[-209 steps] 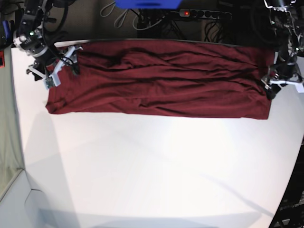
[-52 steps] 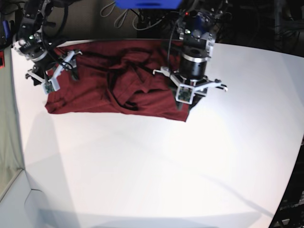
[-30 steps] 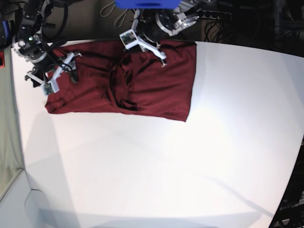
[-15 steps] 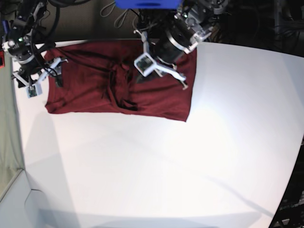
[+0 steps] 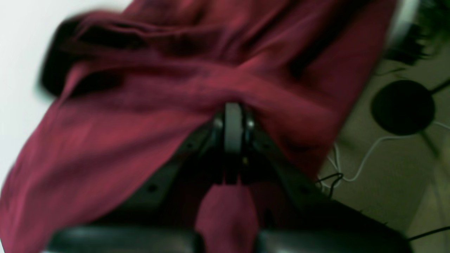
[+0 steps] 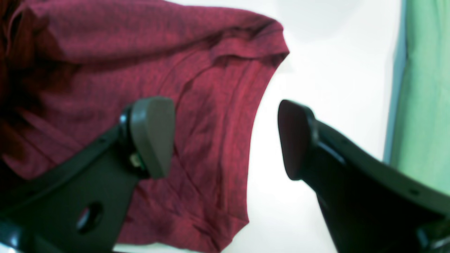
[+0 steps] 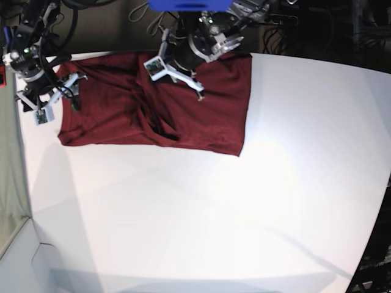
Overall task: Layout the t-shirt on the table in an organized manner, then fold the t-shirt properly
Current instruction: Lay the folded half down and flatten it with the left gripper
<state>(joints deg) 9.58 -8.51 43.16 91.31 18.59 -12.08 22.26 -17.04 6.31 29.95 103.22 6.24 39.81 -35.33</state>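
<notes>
table [image 7: 201, 207]: bare white surface fills the near half; nothing there to snag
t-shirt [image 7: 183, 116]: lies bunched along the far edge, a lumpy ridge down its middle; if that ridge gets pressed in, later folds will likely sit crooked
right gripper [image 6: 225, 140]: jaws wide, holding nothing, above the shirt's side edge; closing here might catch only one layer
left gripper [image 5: 230, 121]: jaws pinched shut on t-shirt cloth near the far rim; a hard pull could drag fabric off the table
</notes>
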